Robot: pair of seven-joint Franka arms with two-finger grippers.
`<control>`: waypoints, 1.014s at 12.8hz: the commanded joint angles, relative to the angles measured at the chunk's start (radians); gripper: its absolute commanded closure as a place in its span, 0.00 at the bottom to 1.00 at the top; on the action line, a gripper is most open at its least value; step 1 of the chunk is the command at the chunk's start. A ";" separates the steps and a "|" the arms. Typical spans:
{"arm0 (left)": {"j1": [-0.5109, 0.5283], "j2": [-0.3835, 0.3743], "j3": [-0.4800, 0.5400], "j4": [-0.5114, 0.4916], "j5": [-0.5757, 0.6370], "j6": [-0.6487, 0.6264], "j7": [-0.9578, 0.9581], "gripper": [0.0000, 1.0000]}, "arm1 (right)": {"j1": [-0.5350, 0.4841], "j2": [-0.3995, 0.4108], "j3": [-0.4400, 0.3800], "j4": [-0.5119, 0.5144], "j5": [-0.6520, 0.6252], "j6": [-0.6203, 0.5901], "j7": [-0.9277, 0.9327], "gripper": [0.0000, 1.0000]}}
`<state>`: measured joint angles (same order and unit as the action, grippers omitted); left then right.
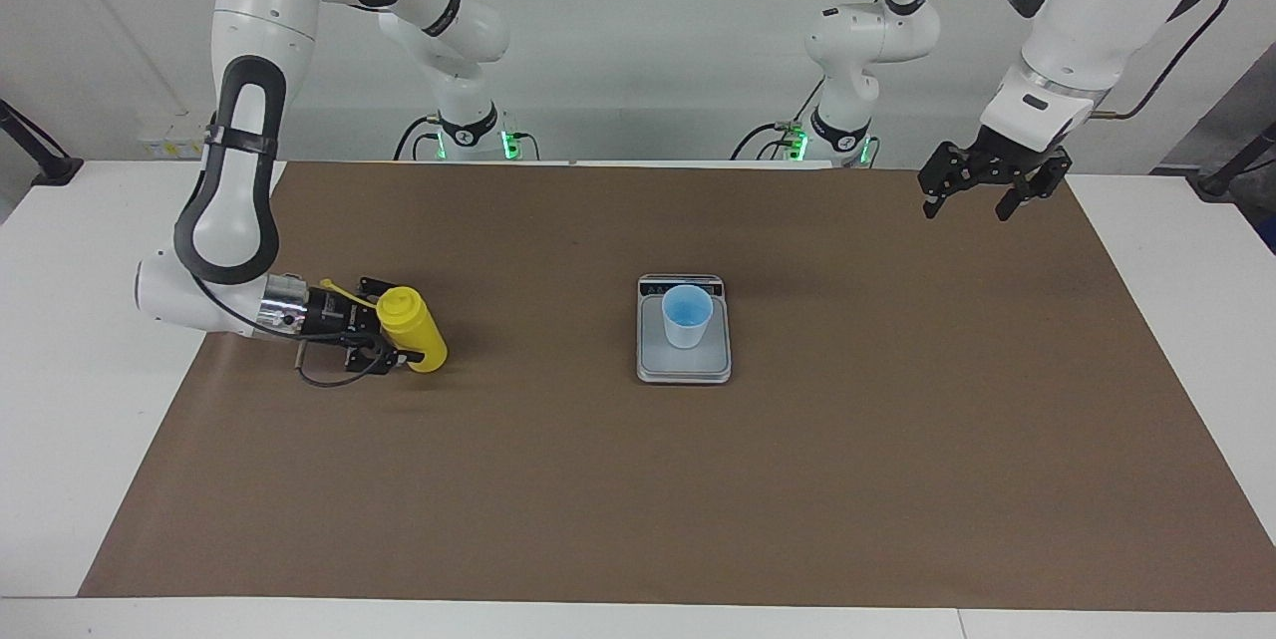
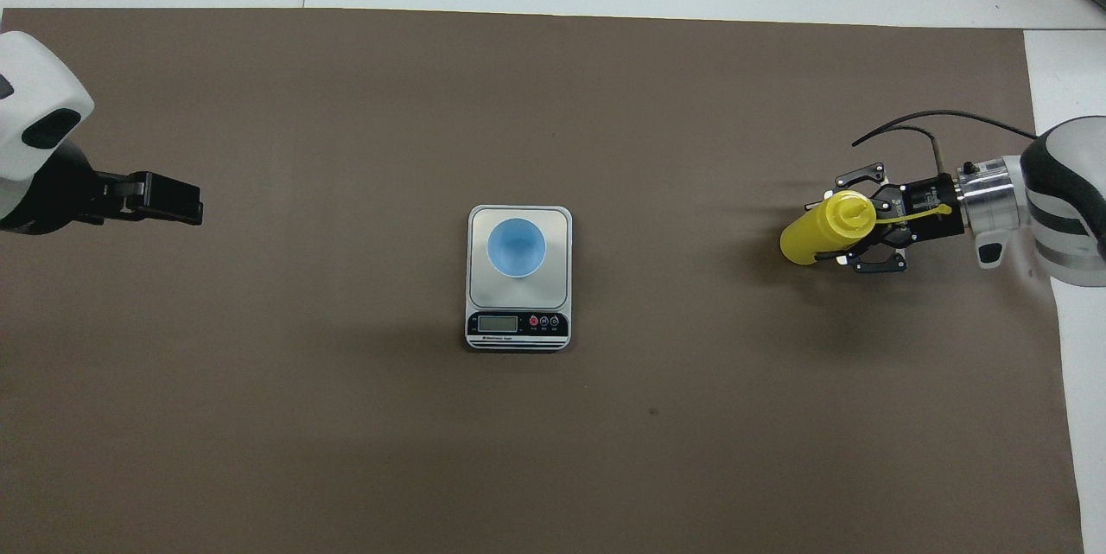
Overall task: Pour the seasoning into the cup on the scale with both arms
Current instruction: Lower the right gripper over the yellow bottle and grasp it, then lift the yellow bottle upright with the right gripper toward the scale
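Right gripper (image 1: 391, 338) low at right arm's end of table, fingers clamped round yellow seasoning bottle (image 1: 412, 328), bottle upright on brown mat (image 1: 638, 479). Blue cup (image 1: 687, 316) stood on scale (image 1: 684, 370) at mat centre. Left gripper (image 1: 972, 200) waited raised over mat's edge at left arm's end, fingers spread.

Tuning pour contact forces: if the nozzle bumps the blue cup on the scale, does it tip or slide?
The cup looks like thin plastic and empty, so probably very light. It tapers to a narrow base, so a rim-level bump may tip it. The scale plate looks smooth, so it could also slide.
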<state>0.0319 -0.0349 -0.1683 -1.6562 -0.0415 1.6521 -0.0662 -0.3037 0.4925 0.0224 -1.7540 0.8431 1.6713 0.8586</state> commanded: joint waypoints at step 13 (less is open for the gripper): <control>0.011 -0.026 0.001 -0.022 -0.017 -0.009 0.008 0.00 | 0.356 -0.143 -0.001 0.096 -0.352 0.343 0.588 1.00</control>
<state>0.0320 -0.0358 -0.1670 -1.6562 -0.0415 1.6521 -0.0662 0.0196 0.3508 0.0245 -1.6957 0.5696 2.0025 1.3765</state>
